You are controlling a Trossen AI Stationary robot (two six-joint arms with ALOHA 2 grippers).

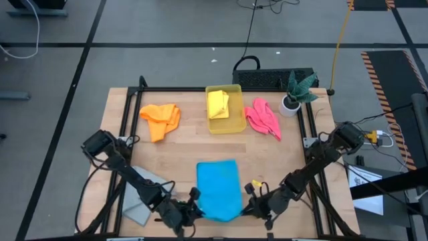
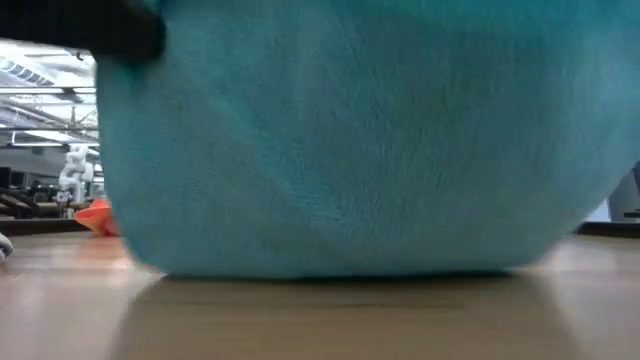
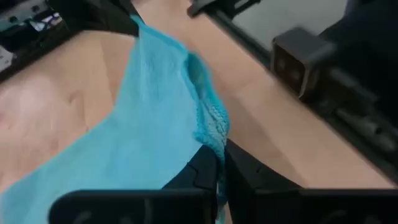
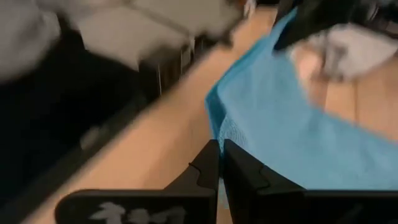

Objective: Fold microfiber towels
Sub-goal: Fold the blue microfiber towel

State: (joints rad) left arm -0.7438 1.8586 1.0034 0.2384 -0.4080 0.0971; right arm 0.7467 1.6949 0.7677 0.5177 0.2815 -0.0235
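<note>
The bright blue towel [image 1: 219, 187] lies in the middle of the table by the near edge. Its near end is raised, and it fills the low view as a blue sheet [image 2: 370, 140]. My left gripper [image 1: 194, 209] is shut at its near left corner and my right gripper [image 1: 247, 205] is shut at its near right corner. The orange towel [image 1: 161, 119] lies at the far left and the pink towel [image 1: 263, 118] at the far right. The yellow towel [image 1: 219, 103] sits in the bin, and the grey towel [image 1: 142, 198] lies under my left arm. My left gripper [image 3: 221, 158] pinches the blue towel's near left corner [image 3: 213, 127] between its two fingers, coming from the near left and slanting down. That corner is lifted; the towel runs away from the fingers down to the table. My right gripper [image 4: 221, 149] pinches the near right corner [image 4: 221, 124] between its two fingers, slanting down from the near right. The corner is raised and the rest of the towel [image 4: 292, 124] slopes off toward the table.
A translucent yellow bin [image 1: 235, 124] stands at the far middle and a potted plant [image 1: 297, 91] at the far right corner. A black frame rail [image 3: 323, 93] runs along the table's edge. Bare wood lies between the blue towel and the bin.
</note>
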